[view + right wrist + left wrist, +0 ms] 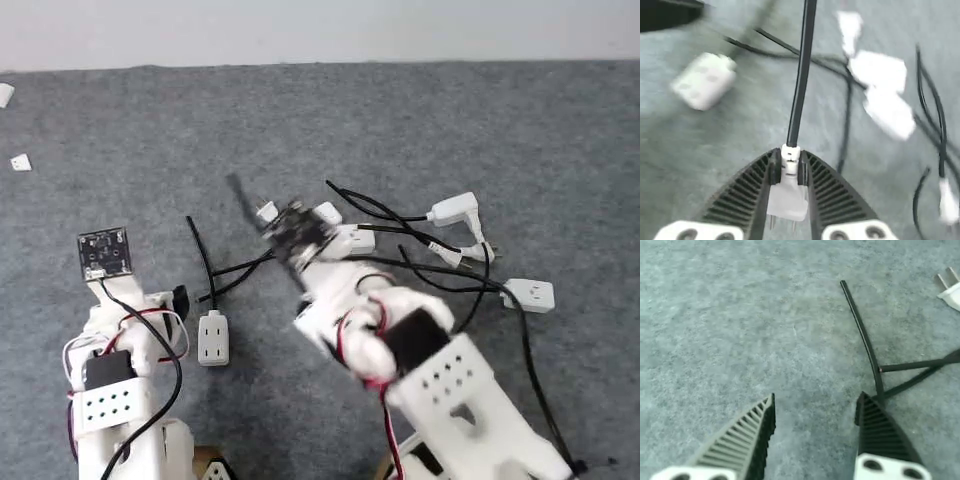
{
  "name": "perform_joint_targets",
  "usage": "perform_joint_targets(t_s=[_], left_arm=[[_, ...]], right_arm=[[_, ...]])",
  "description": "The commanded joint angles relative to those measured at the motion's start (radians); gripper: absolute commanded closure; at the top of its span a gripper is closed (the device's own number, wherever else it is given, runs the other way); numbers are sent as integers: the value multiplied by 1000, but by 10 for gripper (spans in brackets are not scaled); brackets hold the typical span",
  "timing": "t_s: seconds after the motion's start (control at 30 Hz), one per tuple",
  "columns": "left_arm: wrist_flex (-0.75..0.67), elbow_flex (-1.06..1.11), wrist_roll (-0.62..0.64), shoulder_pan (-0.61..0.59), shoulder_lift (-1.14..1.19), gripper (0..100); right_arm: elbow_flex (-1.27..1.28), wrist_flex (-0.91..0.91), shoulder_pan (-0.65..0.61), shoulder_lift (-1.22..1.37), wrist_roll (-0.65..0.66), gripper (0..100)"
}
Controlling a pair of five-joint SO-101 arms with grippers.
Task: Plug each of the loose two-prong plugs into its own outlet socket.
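The farthest strip of the ground point(380, 120) lies bare but for two small white pieces at the far left. The grey ground ahead of the left tool point(816, 397) is free save for a black cord point(862, 335) running close by one finger. Right of centre, a tangle of cords point(440, 258), white plugs point(455, 210) and sockets point(528, 294) bars any low pass, and a white outlet socket point(213, 338) lies between the arms.

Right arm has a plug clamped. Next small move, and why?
Probably carry the plug toward the outlet socket, whose slots look bare. The right gripper is shut on the plug, cord running away, but the prongs point back toward the wrist, so it may need a handover to the open left gripper first.
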Motion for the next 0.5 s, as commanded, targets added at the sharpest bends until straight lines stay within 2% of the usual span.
perform_joint_targets(t_s=[0.0, 0.13, 0.27, 0.37, 0.47], left_arm=[[34, -41, -58, -6, -5, 796], [32, -67, -107, 12, 52, 885], [29, -160, -144, 18, 264, 889], [48, -239, -215, 21, 402, 893], [91, -252, -253, 23, 402, 911]], right_arm=[[-107, -15, -99, -42, 44, 991], [-121, -104, -194, -42, 58, 991], [-143, -120, -283, -42, 58, 991], [-140, -127, -288, -41, 58, 991], [-121, -128, -280, -42, 54, 991]])
